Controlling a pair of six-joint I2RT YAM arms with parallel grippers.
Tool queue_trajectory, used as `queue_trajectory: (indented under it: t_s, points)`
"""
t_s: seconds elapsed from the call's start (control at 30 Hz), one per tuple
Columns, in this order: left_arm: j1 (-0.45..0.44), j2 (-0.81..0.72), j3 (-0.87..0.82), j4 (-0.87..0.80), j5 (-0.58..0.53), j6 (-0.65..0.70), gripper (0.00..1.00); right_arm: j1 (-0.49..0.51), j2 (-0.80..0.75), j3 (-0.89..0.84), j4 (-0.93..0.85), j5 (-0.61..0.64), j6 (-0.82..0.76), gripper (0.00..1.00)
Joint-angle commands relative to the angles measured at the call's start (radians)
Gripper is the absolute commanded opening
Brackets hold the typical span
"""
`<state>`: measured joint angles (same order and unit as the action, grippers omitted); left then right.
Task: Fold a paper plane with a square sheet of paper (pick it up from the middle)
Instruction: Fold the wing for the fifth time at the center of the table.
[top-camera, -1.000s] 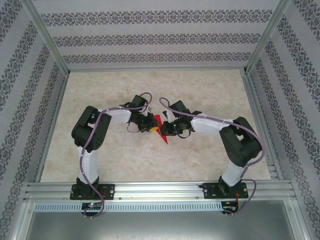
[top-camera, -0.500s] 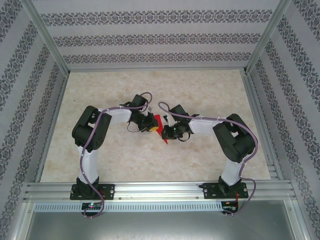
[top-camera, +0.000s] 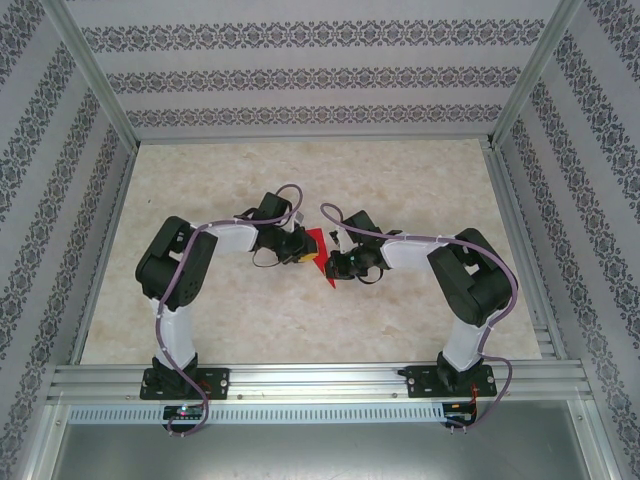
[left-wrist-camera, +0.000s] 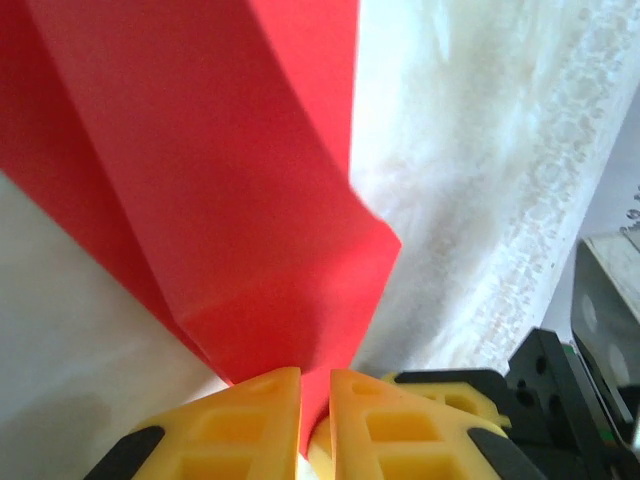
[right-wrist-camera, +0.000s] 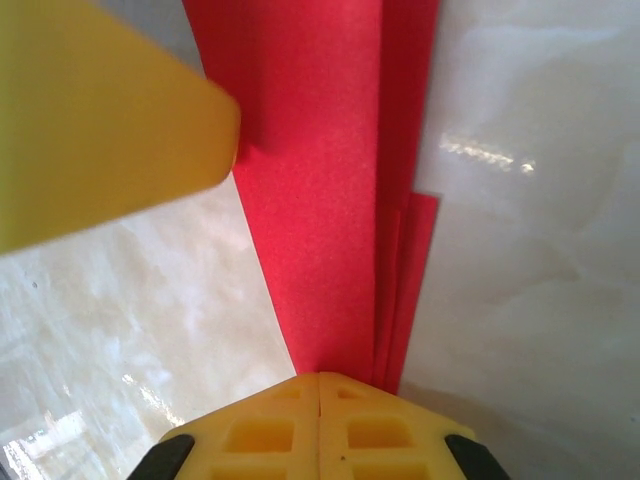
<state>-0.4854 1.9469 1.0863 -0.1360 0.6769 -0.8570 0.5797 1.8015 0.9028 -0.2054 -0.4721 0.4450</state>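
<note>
The square sheet of paper (top-camera: 318, 243) is bright red and folded into a narrow layered shape with a point toward the near side, just above the table's middle. My left gripper (top-camera: 303, 254) is closing on its left side. In the left wrist view the red paper (left-wrist-camera: 250, 200) runs down into the thin gap of my left gripper (left-wrist-camera: 315, 400), not yet pinched there. My right gripper (top-camera: 333, 268) meets it from the right. In the right wrist view the paper's layered folds (right-wrist-camera: 320, 200) end at my right gripper (right-wrist-camera: 318, 385), whose jaws are pressed together on it. A yellow fingertip (right-wrist-camera: 100, 130) of the left gripper shows at upper left.
The marbled tabletop (top-camera: 300, 170) lies bare around both grippers. Patterned walls and aluminium posts enclose it, with a metal rail (top-camera: 320, 380) along the near edge. Black parts of the right arm (left-wrist-camera: 560, 380) sit close beside the left gripper.
The right gripper has closed onto the paper and its arm has drawn slightly inward to the left. The left arm's elbow shifted a little left. The paper stays in place.
</note>
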Motion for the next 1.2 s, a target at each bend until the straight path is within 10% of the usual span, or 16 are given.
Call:
queue_trajectory:
  t_s: [0.0, 1.17]
  points:
    - [-0.032, -0.036, -0.036, 0.095, 0.030, 0.005, 0.16, -0.011, 0.016, -0.033, -0.054, 0.035, 0.014, 0.06]
    - [-0.064, 0.078, 0.051, -0.161, -0.120, 0.079, 0.11, 0.027, -0.075, 0.030, -0.039, -0.041, -0.007, 0.08]
